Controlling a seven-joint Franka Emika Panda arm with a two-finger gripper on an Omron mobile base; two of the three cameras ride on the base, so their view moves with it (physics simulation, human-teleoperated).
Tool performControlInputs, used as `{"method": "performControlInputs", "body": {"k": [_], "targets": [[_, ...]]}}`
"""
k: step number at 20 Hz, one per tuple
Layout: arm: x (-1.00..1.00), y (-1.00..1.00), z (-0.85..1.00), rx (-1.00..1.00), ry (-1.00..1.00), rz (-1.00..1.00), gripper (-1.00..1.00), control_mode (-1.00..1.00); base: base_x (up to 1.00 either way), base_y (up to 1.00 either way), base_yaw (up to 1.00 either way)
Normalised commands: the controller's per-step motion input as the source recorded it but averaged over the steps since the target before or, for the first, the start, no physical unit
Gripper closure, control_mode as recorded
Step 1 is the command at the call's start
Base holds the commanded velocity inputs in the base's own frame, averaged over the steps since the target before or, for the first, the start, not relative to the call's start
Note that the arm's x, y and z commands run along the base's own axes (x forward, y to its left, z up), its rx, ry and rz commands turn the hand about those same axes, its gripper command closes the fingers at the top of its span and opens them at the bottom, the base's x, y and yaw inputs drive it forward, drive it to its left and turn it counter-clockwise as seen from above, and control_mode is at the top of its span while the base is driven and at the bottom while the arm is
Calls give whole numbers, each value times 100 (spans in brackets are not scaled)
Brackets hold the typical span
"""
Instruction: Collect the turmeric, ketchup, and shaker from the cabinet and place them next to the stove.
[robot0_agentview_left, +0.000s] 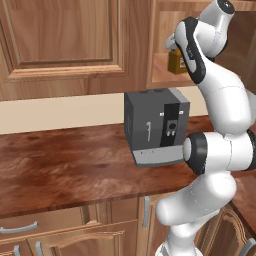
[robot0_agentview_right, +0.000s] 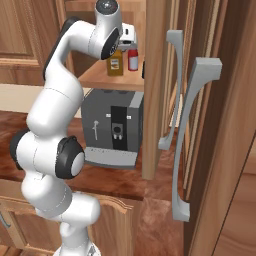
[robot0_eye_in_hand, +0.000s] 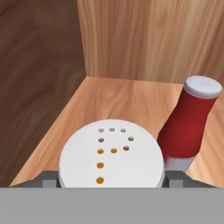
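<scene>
I see a squat amber jar (robot0_eye_in_hand: 111, 159) with a smooth, matt white lid pierced by small holes. The slim red bottle (robot0_eye_in_hand: 186, 127) looks like glossy plastic under a matt white cap. The cabinet's plain wooden shelf (robot0_eye_in_hand: 118, 98) shows fine grain; the reddish-brown wooden counter (robot0_agentview_left: 65, 165) shines. The grey boxy coffee machine (robot0_agentview_right: 114, 127) looks matt.

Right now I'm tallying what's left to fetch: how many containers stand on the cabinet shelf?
3 visible: the turmeric at the end effector, the ketchup just right of it, and a partly hidden dark container, perhaps the shaker.
</scene>
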Motion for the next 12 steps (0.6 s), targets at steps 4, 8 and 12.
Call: {"method": "performControlInputs", "body": {"k": [4,8,12], "targets": [[0,0,-4,0,0,0,100,-100,0,0,0],[-1,0,-8,0,0,0,100,-100,0,0,0],[-7,0,-12,0,0,0,100,-100,0,0,0]]}}
